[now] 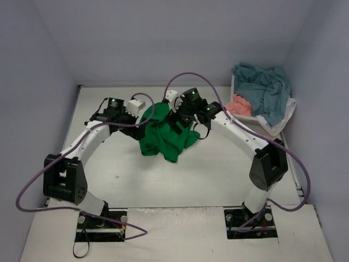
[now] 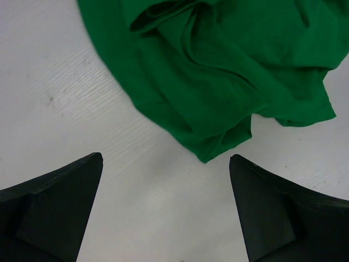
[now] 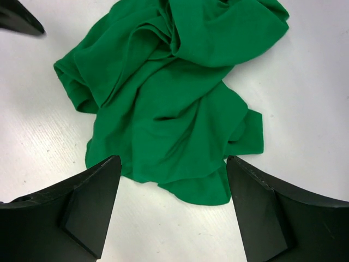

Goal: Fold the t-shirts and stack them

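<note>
A bright green t-shirt lies crumpled in a heap on the white table between the two arms. It shows in the left wrist view and the right wrist view. My left gripper is open and empty, just off the shirt's edge at its left side. My right gripper is open and empty, above the shirt. A light blue t-shirt and a salmon pink one lie heaped in the white basket at the back right.
Grey walls close in the table at the back and both sides. Purple cables loop off both arms, one arching over the green shirt. The tip of the left finger shows at the top left of the right wrist view.
</note>
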Motion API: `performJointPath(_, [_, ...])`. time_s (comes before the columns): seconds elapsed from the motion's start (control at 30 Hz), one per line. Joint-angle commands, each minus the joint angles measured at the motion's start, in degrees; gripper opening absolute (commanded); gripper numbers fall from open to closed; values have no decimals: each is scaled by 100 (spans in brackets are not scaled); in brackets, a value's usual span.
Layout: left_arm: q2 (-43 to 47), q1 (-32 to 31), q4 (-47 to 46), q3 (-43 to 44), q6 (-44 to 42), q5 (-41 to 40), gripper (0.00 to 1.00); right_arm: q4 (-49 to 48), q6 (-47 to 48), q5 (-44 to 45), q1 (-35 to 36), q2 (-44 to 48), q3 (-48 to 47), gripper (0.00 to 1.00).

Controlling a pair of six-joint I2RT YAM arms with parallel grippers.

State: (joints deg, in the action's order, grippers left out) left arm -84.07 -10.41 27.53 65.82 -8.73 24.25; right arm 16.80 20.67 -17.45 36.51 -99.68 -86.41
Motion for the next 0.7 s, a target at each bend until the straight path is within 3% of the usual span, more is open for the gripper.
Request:
performJointPath(0.0, [-337,-487,-634,606,-471,-166,94,-168,-71,-100,-214,449,54,74])
performJointPath(0.33, [-1628,-672,-1750,1600,-410,-588,83,-115,-107,-364,-865,845,485,71])
performJointPath(0.67, [-1990,-734,-1769,1732,-146,-96,77,-124,-221,-654,-1550,933,573,71])
